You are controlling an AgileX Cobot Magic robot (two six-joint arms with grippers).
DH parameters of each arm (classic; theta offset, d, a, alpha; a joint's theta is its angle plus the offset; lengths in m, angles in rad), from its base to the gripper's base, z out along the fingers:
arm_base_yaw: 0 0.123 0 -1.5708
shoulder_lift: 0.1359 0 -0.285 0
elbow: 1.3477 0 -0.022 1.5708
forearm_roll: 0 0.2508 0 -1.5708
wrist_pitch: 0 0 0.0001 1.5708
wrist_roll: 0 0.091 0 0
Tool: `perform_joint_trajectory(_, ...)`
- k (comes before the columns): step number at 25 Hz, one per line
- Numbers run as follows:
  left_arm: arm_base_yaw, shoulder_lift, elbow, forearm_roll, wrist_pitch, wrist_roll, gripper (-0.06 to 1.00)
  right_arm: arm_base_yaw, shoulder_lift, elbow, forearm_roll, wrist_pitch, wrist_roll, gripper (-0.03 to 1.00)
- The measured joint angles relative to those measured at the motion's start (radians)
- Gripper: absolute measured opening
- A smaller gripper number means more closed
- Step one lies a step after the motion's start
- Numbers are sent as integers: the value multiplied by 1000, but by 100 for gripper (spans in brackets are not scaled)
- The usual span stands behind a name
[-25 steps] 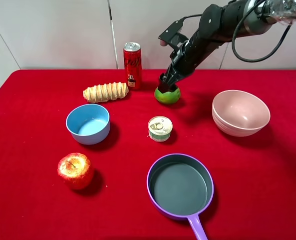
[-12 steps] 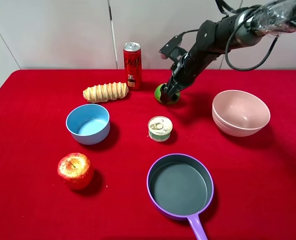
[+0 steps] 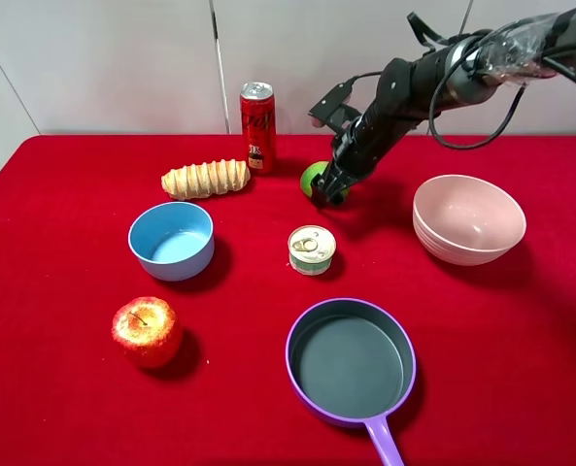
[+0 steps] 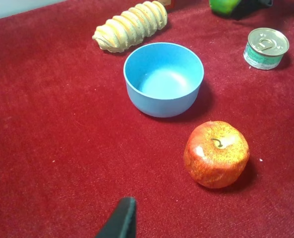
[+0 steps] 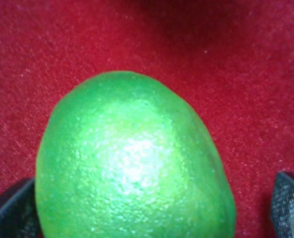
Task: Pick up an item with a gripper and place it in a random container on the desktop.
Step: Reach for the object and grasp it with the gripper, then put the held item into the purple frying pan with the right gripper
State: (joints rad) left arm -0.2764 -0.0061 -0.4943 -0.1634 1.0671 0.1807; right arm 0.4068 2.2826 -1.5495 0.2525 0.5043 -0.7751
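The green lime [image 3: 312, 177] lies on the red desktop [image 3: 64, 408] at the back, right of the red can. My right gripper [image 3: 328, 187] is down over it and hides most of it. In the right wrist view the lime [image 5: 132, 163] fills the frame between the two fingers of the right gripper [image 5: 147, 210]; the jaws are open, one finger [image 5: 10, 210] close beside the lime, the other finger [image 5: 288, 202] apart from it. The purple-rimmed pan [image 3: 289, 351] sits empty at the front. Of my left gripper only one black fingertip [image 4: 121, 219] shows.
A red soda can [image 3: 258, 126] and a bread roll [image 3: 206, 179] stand left of the lime. A small tin can [image 3: 312, 249] sits between lime and pan. A blue bowl [image 3: 171, 240], a red-yellow apple [image 3: 147, 332] and a pale pink bowl [image 3: 467, 219] are also on the cloth.
My right arm has dropped lower and its gripper has come down around the lime, which now shows less and sits in about the same place.
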Motion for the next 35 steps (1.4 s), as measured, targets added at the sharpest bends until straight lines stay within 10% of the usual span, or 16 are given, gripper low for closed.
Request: perform_joint_trajectory(35, 0, 0, 0, 2, 0, 0, 99, 0, -4, 0, 19, -10, 0, 50)
